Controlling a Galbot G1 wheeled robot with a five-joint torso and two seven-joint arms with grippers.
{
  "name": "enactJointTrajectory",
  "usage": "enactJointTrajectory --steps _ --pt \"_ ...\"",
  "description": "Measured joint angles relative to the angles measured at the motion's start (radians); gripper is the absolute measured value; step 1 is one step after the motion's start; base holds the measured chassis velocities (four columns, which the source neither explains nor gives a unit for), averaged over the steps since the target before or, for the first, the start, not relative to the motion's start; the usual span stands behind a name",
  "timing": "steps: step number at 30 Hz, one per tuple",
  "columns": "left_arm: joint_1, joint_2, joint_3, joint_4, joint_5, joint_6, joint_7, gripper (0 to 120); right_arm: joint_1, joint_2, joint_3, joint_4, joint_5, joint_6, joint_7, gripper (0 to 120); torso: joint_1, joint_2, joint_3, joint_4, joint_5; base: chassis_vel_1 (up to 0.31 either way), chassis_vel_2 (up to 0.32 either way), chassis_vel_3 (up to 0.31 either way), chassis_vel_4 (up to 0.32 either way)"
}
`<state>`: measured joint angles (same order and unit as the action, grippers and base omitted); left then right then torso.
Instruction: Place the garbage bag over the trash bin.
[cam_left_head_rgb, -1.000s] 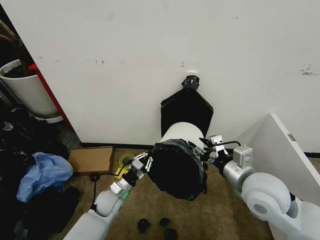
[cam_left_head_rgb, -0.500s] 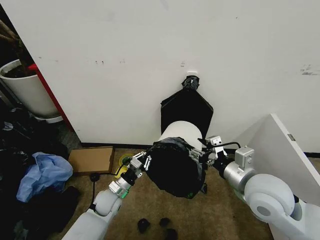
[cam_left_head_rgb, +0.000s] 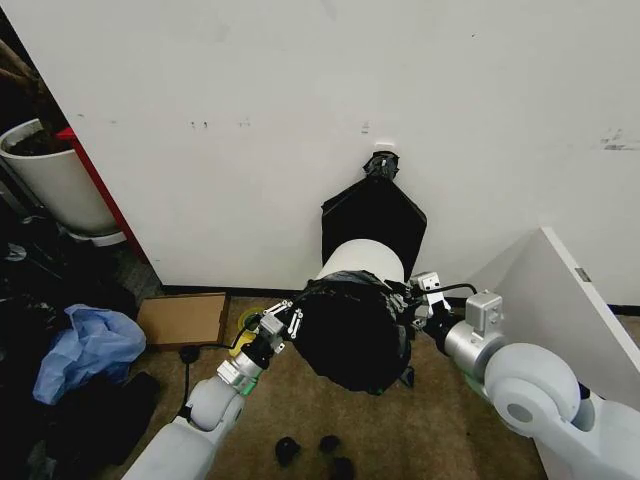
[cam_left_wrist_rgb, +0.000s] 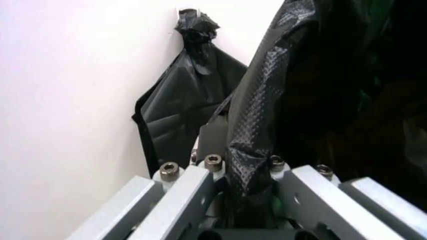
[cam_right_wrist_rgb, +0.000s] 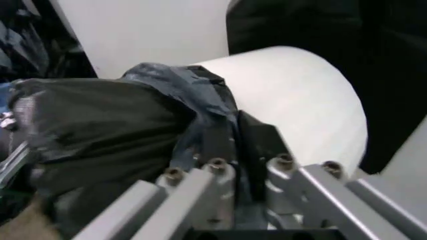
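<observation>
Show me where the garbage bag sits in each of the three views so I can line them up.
Head view: garbage bag centre, stretched between both grippers over the trash bin.
Left wrist view: pinched fold rising from the left gripper.
Right wrist view: bunched beside the cream bin, by the right gripper.
Shared landmark: black plastic bundle on the wall.
</observation>
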<state>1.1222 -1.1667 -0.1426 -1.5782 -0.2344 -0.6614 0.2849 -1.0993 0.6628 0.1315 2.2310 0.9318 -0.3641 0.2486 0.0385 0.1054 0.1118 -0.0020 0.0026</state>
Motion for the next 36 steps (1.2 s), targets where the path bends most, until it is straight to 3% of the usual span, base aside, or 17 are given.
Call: enactJointTrajectory --steps 6,9,12,18,22,24,27,28,29,32,36 --pt "0.0 0.0 0.0 -0.002 -0.029 0.006 0.006 0 0.005 -0.001 0.013 -0.151 -0.116 0.218 -0.228 0 0.0 0.0 0.0 0.0001 0.0 0.0 0.0 0.0 0.0" --pt "0.003 0.007 0.0 -0.013 -0.076 0.02 0.011 0 0.013 0.007 0.042 -0.272 -0.164 0.416 -0.476 0 0.0 0.0 0.0 0.0 0.0 0.0 0.0 0.0 0.0" --pt "0.007 0.015 -0.001 -0.024 -0.135 0.038 0.028 0 0.013 0.014 0.066 -0.352 -0.175 0.527 -0.657 0 0.0 0.0 0.0 0.0001 0.0 0.0 0.0 0.0 0.0" --pt "0.012 0.028 -0.01 -0.037 -0.205 0.068 0.049 0 0.004 0.031 0.072 -0.41 -0.229 0.626 -0.719 0 0.0 0.0 0.0 -0.0001 0.0 0.0 0.0 0.0 0.0" --pt "0.011 0.037 -0.028 -0.044 -0.255 0.1 0.032 0 -0.019 0.063 0.069 -0.402 -0.316 0.704 -0.612 8 0.0 0.0 0.0 0.0002 0.0002 0.0 0.0 0.0 0.0" --pt "0.01 0.037 -0.029 -0.047 -0.27 0.126 0.004 0 -0.045 0.094 0.054 -0.323 -0.388 0.693 -0.39 18 0.0 0.0 0.0 -0.0001 -0.0002 0.0 0.0 0.0 0.0" --pt "0.008 0.03 -0.03 -0.06 -0.286 0.172 -0.064 0 -0.072 0.155 0.026 -0.208 -0.463 0.555 -0.005 31 0.0 0.0 0.0 0.0002 -0.0002 0.0 0.0 0.0 0.0" --pt "0.008 0.03 -0.03 -0.06 -0.286 0.172 -0.064 0 -0.072 0.155 0.026 -0.208 -0.463 0.555 -0.005 31 0.0 0.0 0.0 0.0002 -0.0002 0.0 0.0 0.0 0.0" --pt "0.009 0.027 -0.029 -0.07 -0.294 0.193 -0.096 0 -0.086 0.18 0.013 -0.162 -0.464 0.496 0.123 34 0.0 0.0 0.0 0.0001 -0.0003 0.0 0.0 0.0 0.0" --pt "0.016 0.02 -0.027 -0.106 -0.33 0.265 -0.165 0 -0.142 0.217 0.001 -0.056 -0.418 0.425 0.256 48 0.0 0.0 0.0 0.0003 0.0 0.0 0.0 0.0 0.0" --pt "0.029 0.019 -0.024 -0.161 -0.376 0.398 -0.257 0 -0.262 0.24 -0.005 0.071 -0.439 0.403 0.278 61 0.0 0.0 0.0 0.0 -0.0002 0.0 0.0 0.0 0.0"
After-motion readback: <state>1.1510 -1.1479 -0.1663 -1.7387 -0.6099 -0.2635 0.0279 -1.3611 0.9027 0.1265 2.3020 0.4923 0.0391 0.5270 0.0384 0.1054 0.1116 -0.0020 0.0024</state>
